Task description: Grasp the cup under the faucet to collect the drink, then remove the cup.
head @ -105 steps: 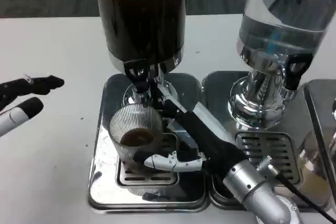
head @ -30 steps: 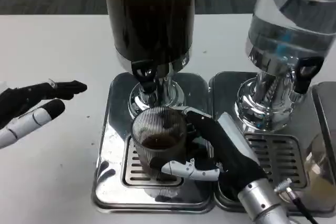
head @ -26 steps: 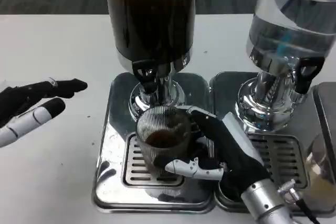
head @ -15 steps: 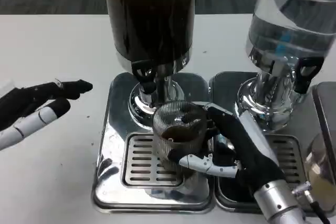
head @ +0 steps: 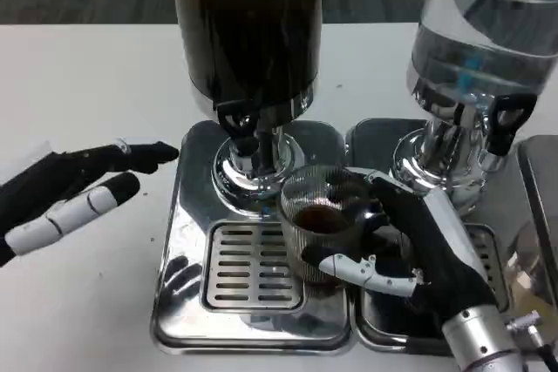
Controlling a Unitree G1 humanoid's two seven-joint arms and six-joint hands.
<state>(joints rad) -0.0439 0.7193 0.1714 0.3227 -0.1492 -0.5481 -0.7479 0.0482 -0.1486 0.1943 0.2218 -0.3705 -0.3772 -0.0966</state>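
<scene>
A ribbed clear cup [head: 323, 219] with dark drink in its bottom is lifted over the seam between the two drip trays, to the right of the dark dispenser's faucet [head: 238, 121]. My right hand [head: 418, 246] grips the cup from its right side, fingers wrapped around the front and back. My left hand [head: 74, 193] hovers over the white table left of the trays, fingers spread and holding nothing.
The dark drink dispenser [head: 248, 32] stands on the left drip tray [head: 187, 241] with its grate [head: 248, 267]. A clear water dispenser [head: 475, 58] with a black tap [head: 501, 124] stands on the right tray [head: 384, 328]. Bare white table [head: 87, 93] lies to the left.
My right hand has carried the cup rightward, out from under the dark faucet and off the left grate. My left hand has drifted right, closer to the left tray.
</scene>
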